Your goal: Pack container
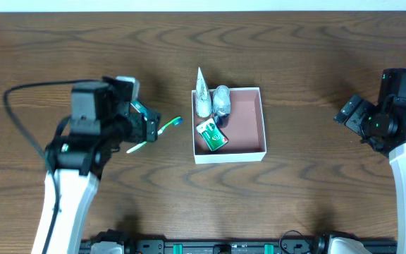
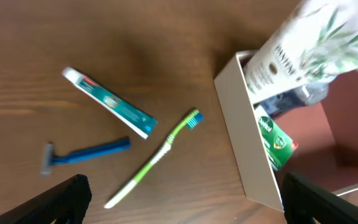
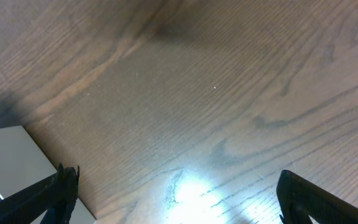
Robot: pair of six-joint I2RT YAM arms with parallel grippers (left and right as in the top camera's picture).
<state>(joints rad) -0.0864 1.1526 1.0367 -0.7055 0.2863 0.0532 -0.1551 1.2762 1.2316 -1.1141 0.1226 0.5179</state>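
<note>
Both arms ride closest to the overhead lens, so I start with them. From 8 o'clock the left arm [image 1: 76,162] reaches in. The left gripper [image 1: 149,123] hangs above the wood with its fingers spread wide and nothing between them. My left wrist view agrees, with the two dark fingertips far apart at the lower corners. Out at 3 o'clock sits the right arm [image 1: 400,141], well apart from everything else. The right gripper [image 3: 179,199] is also spread wide, over bare boards, and holds nothing.

Under them runs the dark wood table [image 1: 316,42]. At its middle, a shade toward 3 o'clock, sits the container [image 1: 230,156], a shallow square box with white walls. Its pinkish floor shows across the 3 o'clock half, and the contents crowd the 9 o'clock wall. A white tube [image 1: 201,95] with a leaf print leans at the 11 o'clock corner, its flat end poking past the rim. A small grey bottle [image 1: 221,100] lies just beside it, toward 3 o'clock. A green packet [image 1: 212,135] rests against the wall at 8 o'clock.

Outside, at the box's 9 o'clock, a green toothbrush [image 2: 154,158] lies slantwise near the wall, right below my left gripper. Only the left wrist view shows both of the other two. A toothpaste tube [image 2: 107,101] lies at the brush's 10 o'clock and a blue razor [image 2: 86,154] at its 9 o'clock, neither touching the other.
</note>
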